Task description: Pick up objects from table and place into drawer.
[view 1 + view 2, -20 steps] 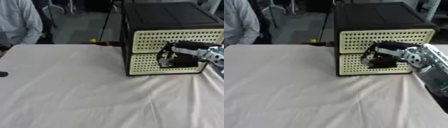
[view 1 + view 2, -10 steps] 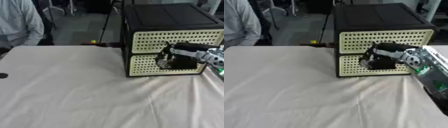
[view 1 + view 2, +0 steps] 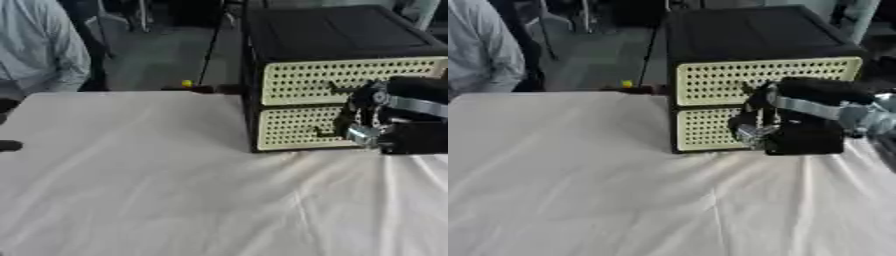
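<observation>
The right hand (image 3: pixel 773 131) hangs in front of the lower drawer (image 3: pixel 297 127) of the black cabinet (image 3: pixel 341 32), its arm coming in from the right. Whether it is clenched, released or grasping anything cannot be told; only silver and black parts show against the perforated front. Compared with a second ago it sits slightly higher, while the cabinet has not moved. The lower drawer and the upper drawer (image 3: pixel 324 80) both look flush with the cabinet, as they did then. That fits a hand about to pull the drawer open as well as one that has just pushed it shut, and the pictures do not settle which. Only the tip of the left hand shows, at the left edge of the view.

The counter (image 3: pixel 175 200) is covered with a white cloth, creased near the cabinet. No loose thing is seen on it. A small yellow thing (image 3: pixel 186 83) shows at the far edge, just left of the cabinet. Beyond lie a grey floor and a person in a light shirt at the far left corner.
</observation>
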Tool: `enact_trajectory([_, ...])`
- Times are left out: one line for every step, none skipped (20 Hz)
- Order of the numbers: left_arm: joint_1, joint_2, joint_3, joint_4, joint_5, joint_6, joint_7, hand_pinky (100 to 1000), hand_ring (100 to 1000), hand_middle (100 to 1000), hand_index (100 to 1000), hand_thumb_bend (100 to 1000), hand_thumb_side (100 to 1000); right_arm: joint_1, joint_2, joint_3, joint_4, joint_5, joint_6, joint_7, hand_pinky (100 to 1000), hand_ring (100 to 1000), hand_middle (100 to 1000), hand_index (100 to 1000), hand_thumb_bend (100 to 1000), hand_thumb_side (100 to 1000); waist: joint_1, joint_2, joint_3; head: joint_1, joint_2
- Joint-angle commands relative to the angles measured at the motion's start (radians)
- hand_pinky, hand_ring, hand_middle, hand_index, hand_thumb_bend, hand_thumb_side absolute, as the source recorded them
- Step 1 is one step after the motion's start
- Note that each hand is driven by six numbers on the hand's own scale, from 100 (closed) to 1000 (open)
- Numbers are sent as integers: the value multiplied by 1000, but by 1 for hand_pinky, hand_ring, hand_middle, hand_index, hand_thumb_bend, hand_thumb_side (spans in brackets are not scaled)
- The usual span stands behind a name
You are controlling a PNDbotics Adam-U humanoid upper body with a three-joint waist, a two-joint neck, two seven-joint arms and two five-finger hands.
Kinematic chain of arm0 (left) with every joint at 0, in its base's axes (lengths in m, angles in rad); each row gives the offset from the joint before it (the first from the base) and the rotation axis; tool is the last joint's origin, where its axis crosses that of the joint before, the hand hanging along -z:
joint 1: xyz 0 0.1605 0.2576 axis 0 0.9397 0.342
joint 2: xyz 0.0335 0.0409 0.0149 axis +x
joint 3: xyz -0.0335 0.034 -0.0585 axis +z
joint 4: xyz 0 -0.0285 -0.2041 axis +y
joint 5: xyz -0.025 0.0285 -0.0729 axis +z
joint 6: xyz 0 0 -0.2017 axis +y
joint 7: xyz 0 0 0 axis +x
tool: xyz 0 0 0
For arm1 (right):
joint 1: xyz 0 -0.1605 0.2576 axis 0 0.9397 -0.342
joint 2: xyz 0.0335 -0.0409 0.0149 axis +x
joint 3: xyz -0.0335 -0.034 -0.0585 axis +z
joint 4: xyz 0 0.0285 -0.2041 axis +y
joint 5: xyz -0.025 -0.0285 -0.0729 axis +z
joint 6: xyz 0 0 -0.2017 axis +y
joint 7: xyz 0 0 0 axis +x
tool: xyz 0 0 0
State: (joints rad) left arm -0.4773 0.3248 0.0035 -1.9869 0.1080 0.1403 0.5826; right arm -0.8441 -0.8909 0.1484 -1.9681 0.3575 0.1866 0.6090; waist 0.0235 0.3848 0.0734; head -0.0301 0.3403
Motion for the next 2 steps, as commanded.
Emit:
enact_trajectory([-6, 13, 14, -13, -1, -12, 3, 512, 716, 746, 1000, 256, 1000, 3, -18, -68, -31, -103, -37, -180, 436, 532, 571, 698, 100, 1000, 6, -31, -4, 13, 10])
enact_trajectory([-6, 13, 15, -13, -3, -16, 4, 512, 717, 746, 1000, 242, 1000, 9, -10, -82, -32, -140, -50, -250, 442, 537, 572, 698, 100, 1000, 9, -35, -5, 20, 14])
